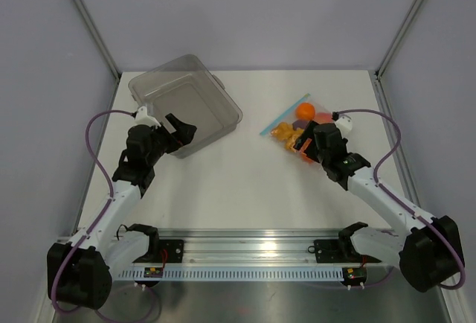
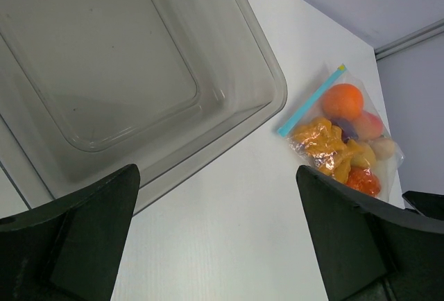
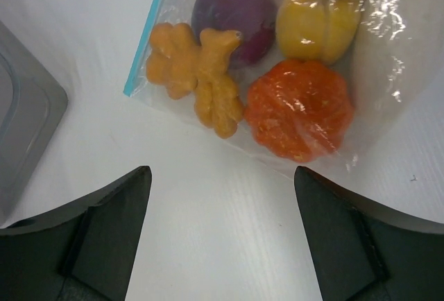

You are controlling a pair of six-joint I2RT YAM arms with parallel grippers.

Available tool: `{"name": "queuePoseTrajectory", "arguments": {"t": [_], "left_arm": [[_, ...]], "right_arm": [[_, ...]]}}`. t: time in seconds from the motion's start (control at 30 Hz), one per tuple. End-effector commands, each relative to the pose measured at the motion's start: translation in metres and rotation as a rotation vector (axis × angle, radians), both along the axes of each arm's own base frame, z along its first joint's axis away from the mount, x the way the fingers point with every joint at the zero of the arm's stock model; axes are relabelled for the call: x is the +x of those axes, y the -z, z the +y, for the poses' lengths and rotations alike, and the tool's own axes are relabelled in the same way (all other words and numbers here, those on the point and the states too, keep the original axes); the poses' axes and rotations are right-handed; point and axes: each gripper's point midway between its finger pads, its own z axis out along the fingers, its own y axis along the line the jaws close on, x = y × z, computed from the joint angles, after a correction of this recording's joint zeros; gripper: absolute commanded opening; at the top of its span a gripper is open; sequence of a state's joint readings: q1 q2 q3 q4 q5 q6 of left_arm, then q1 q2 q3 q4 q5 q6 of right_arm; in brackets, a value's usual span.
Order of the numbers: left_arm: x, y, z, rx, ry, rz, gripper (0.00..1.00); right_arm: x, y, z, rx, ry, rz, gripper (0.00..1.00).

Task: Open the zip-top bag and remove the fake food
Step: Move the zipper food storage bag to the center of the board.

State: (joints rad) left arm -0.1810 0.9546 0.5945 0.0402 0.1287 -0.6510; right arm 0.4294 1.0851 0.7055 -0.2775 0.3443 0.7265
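The zip-top bag point(image 1: 291, 118) lies flat at the back right of the table, with its light-blue zip strip point(image 3: 146, 36) facing left and closed as far as it shows. Inside is the fake food: an orange pumpkin point(image 3: 298, 110), a knobbly orange piece point(image 3: 198, 72), a purple piece point(image 3: 232, 10), a yellow piece point(image 3: 319, 23) and an orange ball point(image 2: 342, 101). My right gripper point(image 3: 222, 238) hovers open just short of the bag's near edge, holding nothing. My left gripper point(image 2: 216, 231) stands open over bare table beside the tub, also holding nothing.
A rigid clear rectangular tub point(image 1: 186, 100) sits at the back left, with one corner close to my left gripper point(image 1: 178, 133). Grey walls with metal posts enclose the table's back and sides. An aluminium rail point(image 1: 245, 252) runs along the near edge between the arm bases.
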Motion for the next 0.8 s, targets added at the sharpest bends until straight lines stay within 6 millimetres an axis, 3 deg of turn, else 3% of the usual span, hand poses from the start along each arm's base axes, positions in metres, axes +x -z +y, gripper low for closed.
{"name": "queuePoseTrajectory", "arguments": {"t": [0.0, 0.03, 0.13, 0.27, 0.4, 0.43, 0.5, 0.57, 0.7, 0.77], "left_arm": [[0.007, -0.029, -0.008, -0.012, 0.036, -0.088, 0.99], [0.008, -0.029, -0.007, -0.012, 0.033, -0.085, 0.99], [0.008, -0.029, -0.007, -0.011, 0.031, -0.086, 0.99], [0.008, -0.029, -0.007, -0.011, 0.031, -0.082, 0.99], [0.008, -0.028, -0.007, -0.008, 0.032, -0.079, 0.99], [0.008, -0.028, -0.007, -0.009, 0.032, -0.081, 0.99], [0.008, -0.028, -0.007, -0.008, 0.03, -0.079, 0.99], [0.008, -0.028, -0.007, -0.006, 0.029, -0.078, 0.99], [0.008, -0.028, -0.006, -0.002, 0.026, -0.079, 0.99], [0.008, -0.029, -0.007, -0.004, 0.028, -0.079, 0.99]], "right_arm": [[0.014, -0.022, 0.031, -0.031, -0.132, -0.052, 0.91], [0.012, -0.014, 0.043, -0.059, -0.167, -0.026, 0.91], [0.019, -0.017, 0.054, -0.192, -0.153, -0.014, 0.91], [0.02, -0.005, 0.06, -0.287, -0.153, 0.038, 0.91], [0.018, 0.005, 0.065, -0.198, -0.09, 0.054, 0.91], [0.012, 0.016, 0.067, -0.17, -0.097, 0.072, 0.91], [0.016, 0.004, 0.08, -0.021, -0.073, -0.015, 0.89], [0.015, 0.009, 0.084, 0.087, -0.039, -0.071, 0.94], [0.017, 0.012, 0.077, 0.119, 0.086, -0.029, 0.96], [0.009, 0.027, 0.068, 0.145, 0.203, 0.055, 0.96]]}}
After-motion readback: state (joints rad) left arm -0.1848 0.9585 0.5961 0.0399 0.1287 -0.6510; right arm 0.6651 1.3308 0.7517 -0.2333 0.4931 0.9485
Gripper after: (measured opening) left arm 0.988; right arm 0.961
